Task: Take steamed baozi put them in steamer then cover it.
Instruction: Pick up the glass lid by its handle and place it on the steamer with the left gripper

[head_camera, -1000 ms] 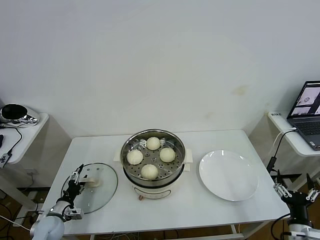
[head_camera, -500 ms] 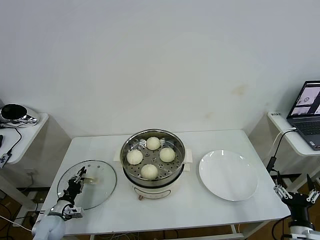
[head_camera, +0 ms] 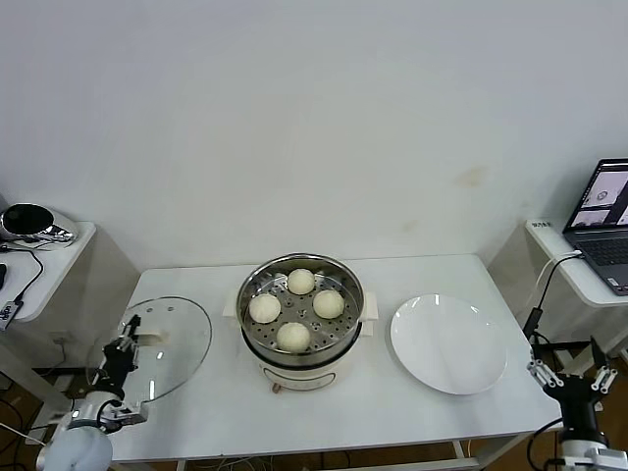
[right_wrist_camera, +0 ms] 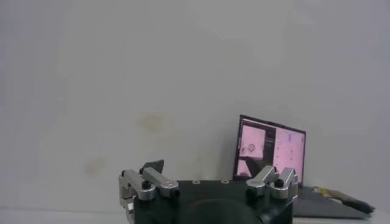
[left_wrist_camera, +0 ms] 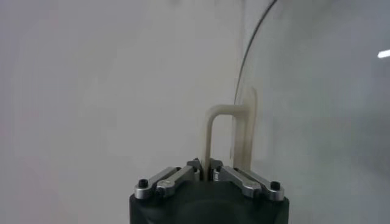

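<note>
Left of the round steel steamer (head_camera: 300,306) holding four cream-white buns (head_camera: 265,308), the left pincer (left_wrist_camera: 206,172) pinches the tilted clear glass lid's (head_camera: 169,343) cream handle (left_wrist_camera: 230,137), seen also from its wrist, while the right pincer (head_camera: 572,374) hangs spread off the worktop's (head_camera: 392,392) far corner.

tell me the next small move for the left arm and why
Probably carry the lid right, over the steamer. The left tool is shut on the lid's handle and holds it tilted off the table, all four baozi sit in the basket, and the steamer is uncovered. The right tool waits open past the table's right edge.
</note>
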`<state>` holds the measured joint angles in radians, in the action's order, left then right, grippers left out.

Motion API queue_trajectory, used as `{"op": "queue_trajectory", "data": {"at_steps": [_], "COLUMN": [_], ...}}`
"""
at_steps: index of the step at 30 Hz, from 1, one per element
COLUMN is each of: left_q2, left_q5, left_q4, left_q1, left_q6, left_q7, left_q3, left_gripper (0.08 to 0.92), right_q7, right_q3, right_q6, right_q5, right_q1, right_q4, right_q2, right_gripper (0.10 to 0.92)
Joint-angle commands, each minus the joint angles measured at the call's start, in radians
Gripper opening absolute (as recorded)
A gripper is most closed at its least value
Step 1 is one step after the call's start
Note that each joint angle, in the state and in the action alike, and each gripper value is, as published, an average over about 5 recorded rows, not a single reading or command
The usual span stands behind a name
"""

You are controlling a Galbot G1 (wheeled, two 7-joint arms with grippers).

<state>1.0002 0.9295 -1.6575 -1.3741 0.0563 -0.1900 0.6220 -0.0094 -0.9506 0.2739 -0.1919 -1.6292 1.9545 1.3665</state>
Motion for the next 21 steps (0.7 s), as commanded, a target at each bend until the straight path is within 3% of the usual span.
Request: {"op": "queue_trajectory", "data": {"at_steps": [1,7,13,16,21], "left_q2": [-0.040,-0.122,-0.210,-0.174,-0.011], "left_q5": [-0.072,-0.068,-0.102,-0.063,0.112], "left_q4": [-0.416,-0.497,-0.445,-0.417,-0.393], "left_q1": [-0.107,-0.011,0.203,0.303,0.414], "left_q6": [0.334,0.425,0.520,0.565,0.647], "left_q7": [0.094,0.163,0.266,0.306,0.412], "left_q3": [0.069,-0.087,-0.336,-0.427,-0.519], "left_gripper": [0.148,0.148,0.148,0.148,0.148], "right_q7": [-0.003,-0.001,0.028,0.051,0.077], "right_q3": [0.053,0.084,0.122,0.146,0.177], "right_q6": [0.003,0.004,0.011,0.014,0.012], "right_q5": [0.019,0.070,0.135,0.177,0.225], "right_q1": [0.001,0.011,0.034,0.051,0.065], "right_q4": [0.000,-0.021,-0.037,-0.051,-0.071], "right_q2": [-0.002,0.006,0.043,0.069,0.089], "right_gripper": [0.823,0.823,0.823,0.823,0.823]}}
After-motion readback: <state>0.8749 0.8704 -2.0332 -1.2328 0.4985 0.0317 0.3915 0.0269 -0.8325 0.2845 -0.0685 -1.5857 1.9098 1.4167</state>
